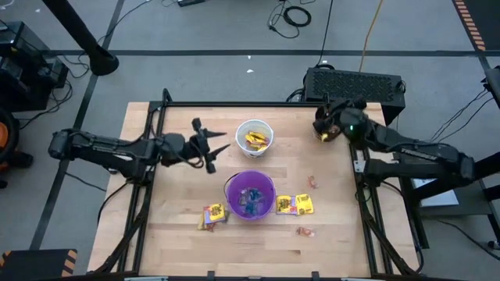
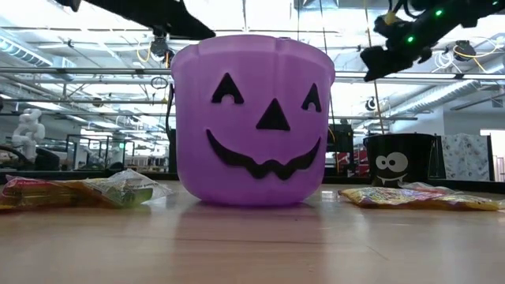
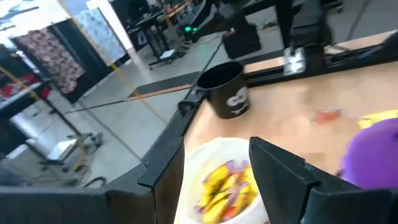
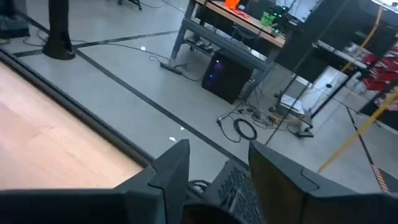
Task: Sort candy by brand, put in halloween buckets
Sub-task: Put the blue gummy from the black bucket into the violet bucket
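Note:
The white bucket (image 1: 255,138) stands near the table's far edge with yellow candy (image 1: 256,140) inside. The purple bucket (image 1: 251,195) stands nearer and holds blue-wrapped candy. The black bucket (image 3: 227,93) stands at the far right corner, mostly hidden in the high view under my right gripper (image 1: 322,121). That gripper hovers open above it, with nothing between its fingers (image 4: 177,158). My left gripper (image 1: 209,145) hangs open just left of the white bucket (image 3: 217,186), above the table and holding nothing. Yellow packets (image 1: 215,213) (image 1: 295,204) lie flat on either side of the purple bucket.
Small pink and red sweets (image 1: 313,182) (image 1: 304,232) lie on the wood right of the purple bucket. A black box with a ridged top (image 1: 355,82) sits beyond the table's far right corner. A dark frame rail (image 1: 234,104) runs along the far edge.

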